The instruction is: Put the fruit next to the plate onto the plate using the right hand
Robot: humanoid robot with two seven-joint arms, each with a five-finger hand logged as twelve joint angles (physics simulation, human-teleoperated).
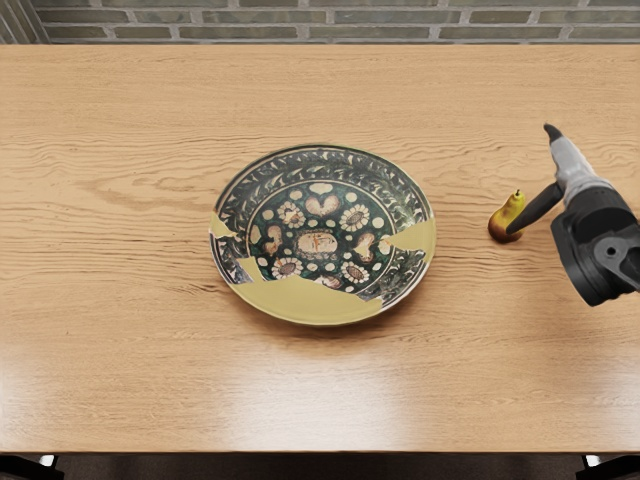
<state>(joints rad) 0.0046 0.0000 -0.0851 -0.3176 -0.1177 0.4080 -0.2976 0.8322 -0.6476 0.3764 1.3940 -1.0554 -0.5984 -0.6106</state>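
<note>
one plate (320,160), one fruit (503,218) beside it; right hand (574,180) fingers spread

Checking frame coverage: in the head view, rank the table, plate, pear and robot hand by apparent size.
1. table
2. plate
3. right robot hand, possibly enlarged by nearness to the camera
4. pear, clearly smallest

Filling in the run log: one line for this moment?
right robot hand: open, by pear | pear: upright on table, right of plate
</note>
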